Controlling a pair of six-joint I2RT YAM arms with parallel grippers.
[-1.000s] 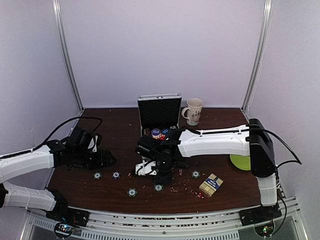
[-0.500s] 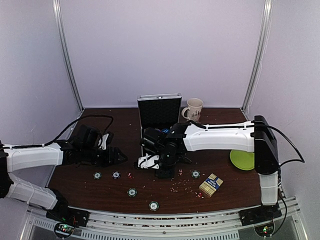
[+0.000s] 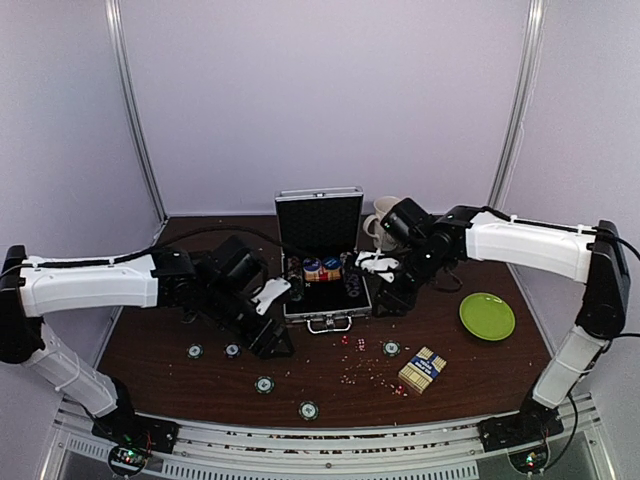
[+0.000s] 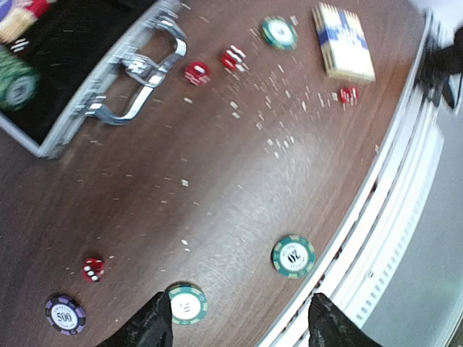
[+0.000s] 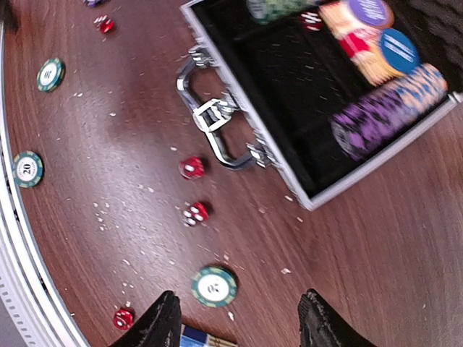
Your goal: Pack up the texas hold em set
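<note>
- Above the table, top view: left gripper [image 3: 272,335] is hanging just left-front of the open case [image 3: 325,312]. Its arm is stretching in low from the left, wrist pitching down.
- Right gripper [image 3: 388,297] is sitting at the case's right front corner, arm folding in from the right. Both are crowding the case front, so a sideways swing is risking an arm-to-arm bump.
- Loose chips [image 3: 264,384], dice [image 3: 345,340] and card box [image 3: 422,370] are lying in front of the case, not yet packed.
- Left wrist view: fingers [image 4: 152,329] are standing wide apart and gripping nothing. They are pointing down at a green chip [image 4: 187,304] well in front of the case, near the table's [image 4: 217,181] near edge.
- That chip is lying flat and thin, so a pinch is likely skidding it toward the edge rail instead of lifting it.
- Right wrist view: fingers [image 5: 160,322] are spread and empty, hovering in front of the case handle [image 5: 217,116], over two dice and one of the chips.
- Dropping low here is risking snagging the handle and shoving the case. The tiny dice could be squirting out of a closing grip.
</note>
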